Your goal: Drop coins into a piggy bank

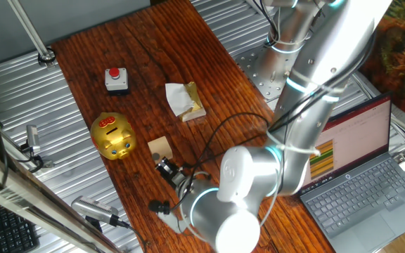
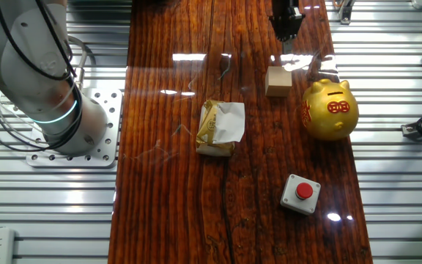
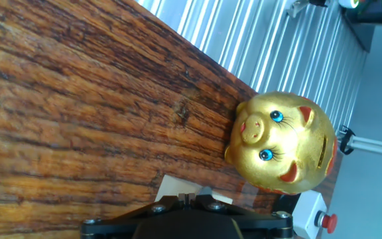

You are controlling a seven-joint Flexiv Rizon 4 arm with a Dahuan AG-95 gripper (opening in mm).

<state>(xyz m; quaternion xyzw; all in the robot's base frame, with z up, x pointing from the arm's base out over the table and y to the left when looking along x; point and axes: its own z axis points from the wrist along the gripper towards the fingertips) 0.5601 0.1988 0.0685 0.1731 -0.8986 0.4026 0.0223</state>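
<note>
you've got the piggy bank (image 1: 113,136) on the left, wooden cube (image 1: 160,148) just beside it, and your gripper (image 1: 166,169) low on the near side of the cube; the pig sits left and slightly farther, slot on its back. the jaws are shut, and no coin is visible

This looks like a lab for testing robots. A big silver robot arm (image 1: 308,105) is bolted to a metal bench (image 2: 50,205) beside a wooden table (image 2: 174,205). An open laptop (image 1: 364,176), loose cables (image 1: 223,133) and a red button on a grey box (image 2: 301,194) sit close by.
</note>
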